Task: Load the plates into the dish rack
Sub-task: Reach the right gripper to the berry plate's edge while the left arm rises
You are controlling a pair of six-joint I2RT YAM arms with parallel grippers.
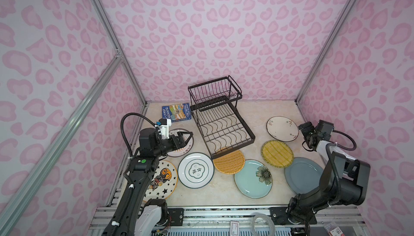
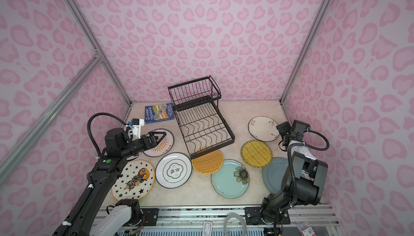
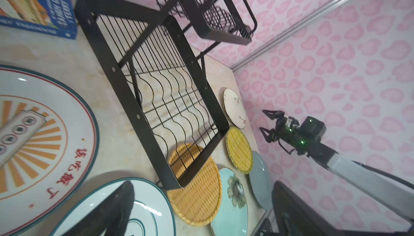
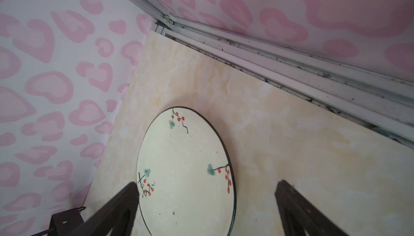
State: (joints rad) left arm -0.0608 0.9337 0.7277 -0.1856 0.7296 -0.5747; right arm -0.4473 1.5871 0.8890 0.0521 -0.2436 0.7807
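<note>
1. covering much of the sunburst plate (image 1: 179, 152), the left arm (image 1: 143, 165) also cuts off the left side of the star plate (image 1: 164, 179).
2. orange woven plate (image 1: 230, 163): far edge hidden under the front corner of the dish rack (image 1: 234, 148).
3. grey-blue plate (image 1: 302, 174): near-right part hidden behind the right arm (image 1: 336, 179). its far rim meets the yellow woven plate (image 1: 277, 153); which lies on top is hard to make out.
4. left fingers (image 3: 118, 205): both show in the left wrist view. they are spread wide with nothing between them. in both top views they hang over the rack-side part of the sunburst plate; contact cannot be told.
5. right fingers (image 4: 289, 196): spread wide, empty. they are dark and hard to separate in both top views.
6. berry-sprig plate (image 4: 186, 167): flat on the tabletop (image 4: 268, 145) near the far right corner. in the right wrist view its near rim runs into the gap between the right fingers. one fingertip overlaps the rim beside a sprig, the other stands over bare tabletop. touch cannot be told.
7. ringed plate (image 1: 195, 170), flower plate (image 1: 253, 179): flat on the tabletop in front of the rack, in full view.
8. book (image 1: 177, 111): flat, just left of the rack.
</note>
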